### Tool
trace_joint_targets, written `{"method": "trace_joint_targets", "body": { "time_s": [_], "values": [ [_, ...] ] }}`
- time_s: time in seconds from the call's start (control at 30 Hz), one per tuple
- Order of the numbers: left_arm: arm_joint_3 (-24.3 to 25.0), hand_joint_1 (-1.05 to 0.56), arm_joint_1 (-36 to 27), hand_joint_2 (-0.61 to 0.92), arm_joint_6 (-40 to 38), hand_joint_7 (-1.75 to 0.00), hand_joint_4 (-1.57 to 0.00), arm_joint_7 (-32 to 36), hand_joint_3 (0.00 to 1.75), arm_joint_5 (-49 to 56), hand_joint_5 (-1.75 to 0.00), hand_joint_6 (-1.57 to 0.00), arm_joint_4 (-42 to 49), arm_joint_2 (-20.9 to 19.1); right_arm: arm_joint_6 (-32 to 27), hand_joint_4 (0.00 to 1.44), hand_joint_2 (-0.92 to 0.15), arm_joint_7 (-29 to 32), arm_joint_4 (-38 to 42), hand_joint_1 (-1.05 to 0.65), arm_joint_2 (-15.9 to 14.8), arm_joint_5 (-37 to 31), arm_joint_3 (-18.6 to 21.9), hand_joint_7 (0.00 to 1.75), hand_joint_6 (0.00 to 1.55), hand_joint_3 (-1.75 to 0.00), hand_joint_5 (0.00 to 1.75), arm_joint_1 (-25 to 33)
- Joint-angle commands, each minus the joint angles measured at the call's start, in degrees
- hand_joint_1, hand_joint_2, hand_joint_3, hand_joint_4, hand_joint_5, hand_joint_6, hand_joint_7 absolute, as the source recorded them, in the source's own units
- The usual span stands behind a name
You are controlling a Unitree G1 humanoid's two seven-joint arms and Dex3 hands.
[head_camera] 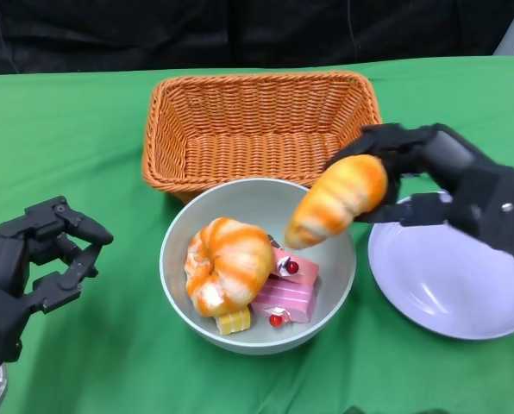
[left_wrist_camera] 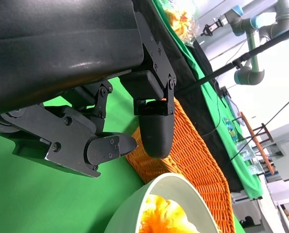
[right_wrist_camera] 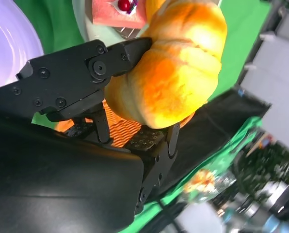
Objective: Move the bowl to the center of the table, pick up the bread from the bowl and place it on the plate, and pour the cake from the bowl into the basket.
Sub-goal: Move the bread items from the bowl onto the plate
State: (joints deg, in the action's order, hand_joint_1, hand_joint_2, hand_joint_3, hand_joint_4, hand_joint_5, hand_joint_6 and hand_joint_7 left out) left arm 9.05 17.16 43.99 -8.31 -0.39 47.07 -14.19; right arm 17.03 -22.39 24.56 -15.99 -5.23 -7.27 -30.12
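While the bowl [head_camera: 339,289] sits on the green surface [head_camera: 76,129] just in front of the basket [head_camera: 261,129], a long orange-and-white bread [head_camera: 339,200] is held above the bowl's right rim by the right hand [head_camera: 429,177]. The bread is grasped between the black fingers [head_camera: 379,138] of that hand, and it is tilted, with its lower end pointing down toward the inside of the bowl. In the right wrist view the same bread [right_wrist_camera: 176,73] is seen pressed between the fingers [right_wrist_camera: 115,60] on either side of it, with the woven basket [right_wrist_camera: 122,131] showing behind.

A round, twisted bread [head_camera: 227,263] is left lying in the bowl, on its left side. Beside and partly under it, pink cake slices [head_camera: 287,289] with small red toppings are seen, and a yellow piece [head_camera: 233,322] lies at the front of the bowl.

The plate [head_camera: 447,285], pale lilac, is set on the surface just to the right of the bowl, partly beneath the right hand.

The left hand [head_camera: 33,259] is kept well to the left of the bowl, above the green surface. Its fingers [head_camera: 76,228] are nearly closed and nothing is held in them; the left wrist view shows the fingers [left_wrist_camera: 156,131] only slightly parted, with the basket [left_wrist_camera: 193,160] and the bowl's rim [left_wrist_camera: 135,206] beyond.
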Motion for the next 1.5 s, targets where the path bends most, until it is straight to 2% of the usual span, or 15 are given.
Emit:
{"method": "trace_joint_targets", "body": {
  "time_s": [0.03,0.13,0.23,0.43,0.63,0.73,0.87,1.0,1.07,1.2,1.3,1.4,1.5],
  "values": [
    [0.41,-0.04,0.52,0.78,0.44,-1.15,-0.78,-0.18,0.61,-0.48,-1.49,-0.81,0.74,-1.26,-3.44,0.66,-0.92,-1.29,-1.15,-0.26,-0.1,5.05,3.54,1.1,0.69,-0.09,1.69,2.17],
    [0.39,-0.05,0.63,0.78,0.39,-1.14,-0.79,0.05,0.63,-0.24,-1.5,-0.81,0.86,-1.51,-6.33,0.66,-0.92,-2.0,-1.84,-0.27,-0.03,8.49,5.79,1.13,0.68,-0.09,1.58,3.78],
    [0.48,-0.05,0.84,0.77,0.39,-1.15,-0.79,-0.5,0.64,-0.64,-1.5,-0.81,1.25,-1.67,-11.98,0.65,-0.92,-1.18,-4.3,-0.25,-0.12,10.2,7.46,1.14,0.68,-0.07,1.54,5.69],
    [0.68,-0.05,1.15,0.76,0.17,-1.14,-0.79,-0.83,0.64,-1.25,-1.49,-0.81,1.59,-1.78,-24.55,0.6,-0.92,1.6,-11.0,-0.23,-1.49,9.25,8.94,1.24,0.64,-0.12,1.6,9.05],
    [0.95,-0.04,1.54,0.77,0.85,-1.15,-0.79,-1.37,0.63,-1.54,-1.48,-0.81,2.31,-1.77,-36.09,0.62,-0.92,3.25,-15.4,-0.15,-2.58,8.03,9.11,1.48,0.56,-0.18,1.73,9.77],
    [0.97,-0.04,1.46,0.77,0.52,-1.15,-0.8,-1.11,0.63,-1.2,-1.48,-0.81,2.05,-1.84,-39.2,0.62,-0.92,3.17,-16.26,-0.14,-3.82,6.1,7.96,1.56,0.51,-0.2,1.75,9.6],
    [0.99,-0.03,1.41,0.77,0.43,-1.15,-0.8,-1.03,0.63,-1.14,-1.48,-0.81,1.86,-1.82,-42.56,0.6,-0.92,2.47,-15.46,-0.16,-5.96,2.61,5.48,1.57,0.47,-0.2,1.75,8.06],
    [1.1,-0.03,1.47,0.77,-0.3,-1.15,-0.79,-1.66,0.64,-1.82,-1.48,-0.8,1.57,-1.6,-42.99,0.63,-0.92,0.65,-8.97,-0.19,-7.77,0.85,4.04,1.72,0.44,-0.22,1.75,4.66],
    [1.06,-0.03,1.49,0.78,-0.25,-1.15,-0.78,-1.52,0.63,-1.63,-1.49,-0.8,1.61,-1.64,-43.49,0.63,-0.92,-0.47,-5.8,-0.21,-8.09,1.05,4.08,1.73,0.43,-0.23,1.75,2.85],
    [1.01,-0.04,1.6,0.78,-0.25,-1.14,-0.79,-1.26,0.62,-1.39,-1.5,-0.81,1.6,-1.66,-47.09,0.6,-0.92,-1.84,-2.58,-0.24,-7.92,0.99,3.75,1.55,0.49,-0.26,1.75,-0.59],
    [0.93,-0.03,1.84,0.78,0.11,-1.13,-0.8,-0.96,0.61,-1.02,-1.51,-0.82,1.95,-1.73,-50.69,0.61,-0.92,-2.17,-1.07,-0.23,-6.53,3.35,5.74,1.4,0.53,-0.26,1.71,-2.52],
    [0.94,-0.02,1.86,0.78,0.04,-1.12,-0.8,-0.89,0.61,-0.91,-1.5,-0.82,1.97,-1.78,-51.26,0.64,-0.9,-2.71,0.53,-0.24,-6.01,4.94,6.38,1.23,0.56,-0.25,1.7,-3.29],
    [1.05,-0.03,1.99,0.78,-0.3,-1.11,-0.8,-1.35,0.6,-1.36,-1.5,-0.82,2.05,-1.74,-51.88,0.62,-0.91,-2.3,1.35,-0.25,-5.68,4.75,5.5,0.93,0.62,-0.22,1.65,-3.84]
  ]
}}
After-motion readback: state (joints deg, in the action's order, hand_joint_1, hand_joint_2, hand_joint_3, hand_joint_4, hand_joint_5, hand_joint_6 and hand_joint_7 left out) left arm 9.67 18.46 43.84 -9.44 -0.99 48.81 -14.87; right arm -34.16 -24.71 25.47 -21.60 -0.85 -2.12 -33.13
